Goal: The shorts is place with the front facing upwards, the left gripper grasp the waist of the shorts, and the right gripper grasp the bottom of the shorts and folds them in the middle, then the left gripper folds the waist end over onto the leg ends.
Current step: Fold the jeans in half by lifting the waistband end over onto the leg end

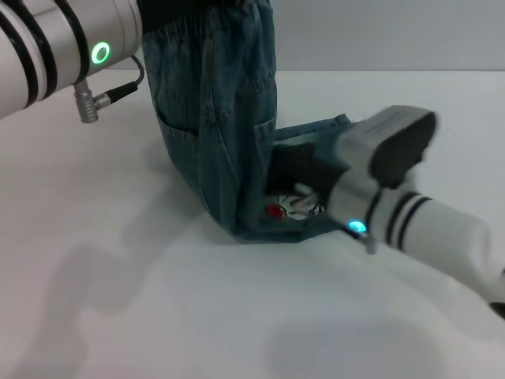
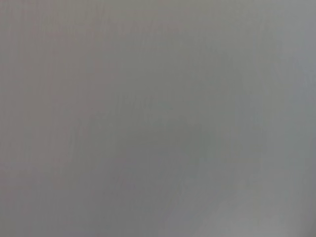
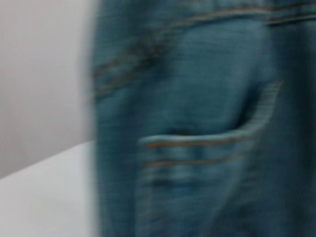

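The shorts point(image 1: 217, 118) are made of blue denim cloth, matt and lightly woven, with orange stitching seen along the pocket point(image 3: 197, 148). The table point(image 1: 118, 316) is covered in a smooth, matt white surface. The arm casings are formed of glossy white plastic with black bands.

Left arm point(image 1: 55, 47) raised high at far left, wrist ring lit green, gripper out of sight beyond the top edge. Right arm point(image 1: 442, 237) reaching in low from near right, wrist lit blue, right gripper point(image 1: 304, 201) down by the surface, fingers hidden.
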Controlling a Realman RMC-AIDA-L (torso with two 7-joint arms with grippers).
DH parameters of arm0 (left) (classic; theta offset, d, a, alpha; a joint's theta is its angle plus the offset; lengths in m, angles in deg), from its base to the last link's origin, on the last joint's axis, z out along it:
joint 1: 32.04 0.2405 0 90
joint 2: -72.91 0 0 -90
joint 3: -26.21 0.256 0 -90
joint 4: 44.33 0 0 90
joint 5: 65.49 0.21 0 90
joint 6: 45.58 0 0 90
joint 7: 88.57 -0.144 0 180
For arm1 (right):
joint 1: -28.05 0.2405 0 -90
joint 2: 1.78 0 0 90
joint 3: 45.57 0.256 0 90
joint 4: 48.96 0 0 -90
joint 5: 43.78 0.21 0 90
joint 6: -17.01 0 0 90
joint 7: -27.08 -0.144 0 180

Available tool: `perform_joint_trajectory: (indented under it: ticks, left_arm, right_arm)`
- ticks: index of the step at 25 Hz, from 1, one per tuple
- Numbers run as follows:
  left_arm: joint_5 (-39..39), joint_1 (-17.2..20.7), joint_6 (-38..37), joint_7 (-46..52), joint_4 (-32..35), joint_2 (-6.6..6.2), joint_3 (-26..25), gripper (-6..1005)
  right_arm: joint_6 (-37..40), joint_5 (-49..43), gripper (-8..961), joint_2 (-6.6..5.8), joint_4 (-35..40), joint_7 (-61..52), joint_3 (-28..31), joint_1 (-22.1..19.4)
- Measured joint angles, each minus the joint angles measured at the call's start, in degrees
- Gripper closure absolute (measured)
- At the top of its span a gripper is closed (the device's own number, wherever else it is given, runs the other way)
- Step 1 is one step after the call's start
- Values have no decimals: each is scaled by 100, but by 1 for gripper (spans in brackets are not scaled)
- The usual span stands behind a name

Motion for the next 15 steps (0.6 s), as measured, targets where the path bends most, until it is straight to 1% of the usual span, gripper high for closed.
perform_joint_trajectory:
  ticks: [4,7,11,13,14,15]
  left_arm:
    - [0,18,-9,0,59,-1,-6,918]
    - [0,14,-22,0,93,-1,9,917]
    - [-36,-7,-211,0,253,6,153,917]
    - [-133,3,-472,0,380,5,302,917]
    - [-178,5,-597,-2,440,1,390,917]
    - [-195,-4,-692,-4,501,-3,462,917]
  right_arm:
    - [396,-13,954,-63,242,51,498,-329]
    - [672,-16,954,-82,393,421,1092,-626]
    - [733,-22,954,-104,382,1010,1861,-1017]
    - [736,-28,954,-174,313,1049,2069,-1219]
    - [738,-30,953,-258,185,1048,2196,-1441]
    - [738,-30,953,-258,185,1048,2196,-1441]
